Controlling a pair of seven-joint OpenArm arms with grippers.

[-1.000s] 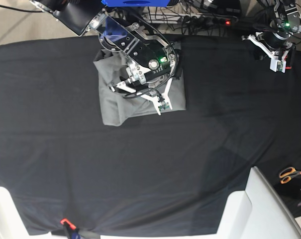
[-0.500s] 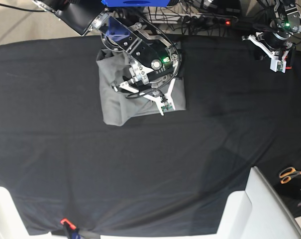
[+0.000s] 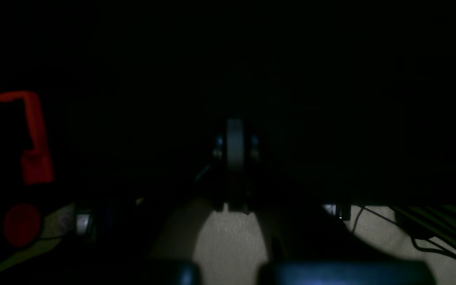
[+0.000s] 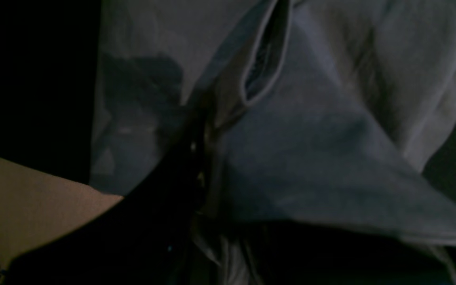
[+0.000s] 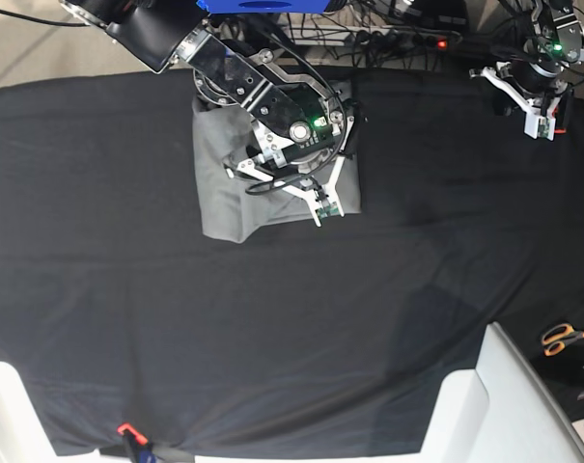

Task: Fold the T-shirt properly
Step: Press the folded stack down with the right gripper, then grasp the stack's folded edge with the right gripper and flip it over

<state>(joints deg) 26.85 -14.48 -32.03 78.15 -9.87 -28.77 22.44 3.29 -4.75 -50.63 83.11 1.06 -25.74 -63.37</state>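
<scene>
The light grey T-shirt (image 5: 224, 198) lies folded into a rough rectangle at the back of the table, left of centre. My right gripper (image 5: 322, 212) reaches down over its right half, fingers drawn together at the shirt's front right corner. In the right wrist view the grey T-shirt (image 4: 311, 158) fills the frame, and a fold with a hemmed edge bunches up against the dark gripper (image 4: 200, 134), which is shut on the cloth. My left gripper (image 5: 540, 125) hovers at the far back right, away from the shirt. In the dark left wrist view the left gripper (image 3: 234, 144) is shut on nothing.
A large black cloth (image 5: 272, 338) covers the table. Orange-handled scissors (image 5: 562, 338) lie at the right edge beside a white block (image 5: 504, 405). Cables and a power strip (image 5: 407, 39) run along the back. A red clip (image 5: 125, 429) sits at the front edge.
My right gripper has slid slightly to the right and the T-shirt's left edge has shifted right with it. The left arm has not moved.
</scene>
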